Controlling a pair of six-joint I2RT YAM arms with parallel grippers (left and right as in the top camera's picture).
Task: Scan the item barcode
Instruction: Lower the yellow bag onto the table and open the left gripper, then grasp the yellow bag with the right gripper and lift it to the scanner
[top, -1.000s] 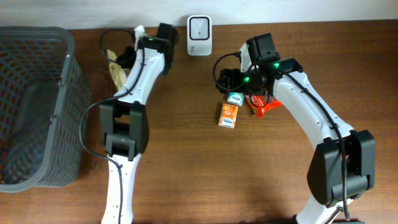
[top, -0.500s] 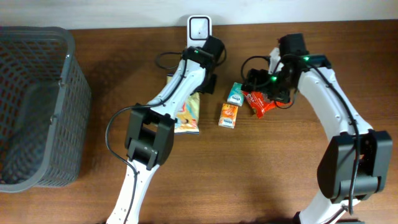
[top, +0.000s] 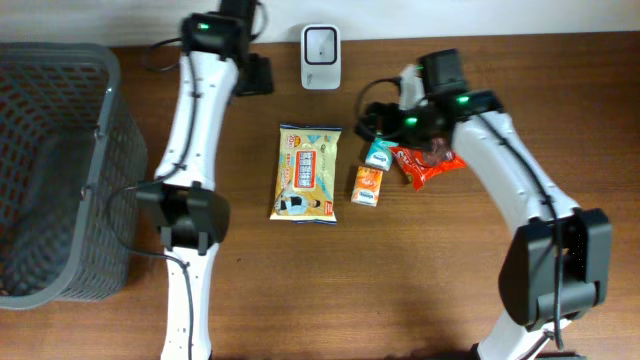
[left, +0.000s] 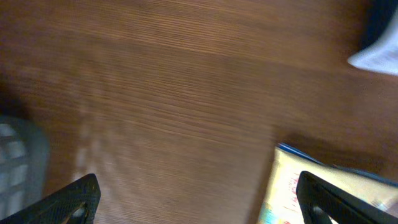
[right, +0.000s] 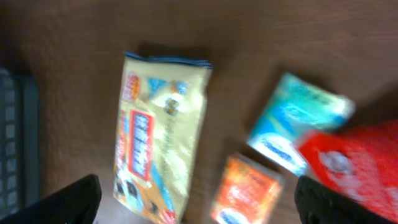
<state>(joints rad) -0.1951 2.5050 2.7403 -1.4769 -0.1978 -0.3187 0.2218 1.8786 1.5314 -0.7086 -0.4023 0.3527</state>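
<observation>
Left pincer (left: 199, 190): jaws stand wide apart with nothing between them, only bare surface (left: 155, 93) below. It hangs near the back edge, left of the white scanner (top: 320, 43). Right pincer (right: 202, 193): likewise fully spread and holding nothing, above the cluster of small goods. Yellow packet (top: 308, 172): lies flat on the surface, face up, long side running front to back, apart from both pincers. It shows a blue strip at the far end, a red label panel and coloured print; blur hides finer detail. Just right of it lie an orange box (top: 368, 185), a teal pack (top: 378, 153) and a red wrapper (top: 425, 165). A grey basket (top: 60, 170) stands far left.
</observation>
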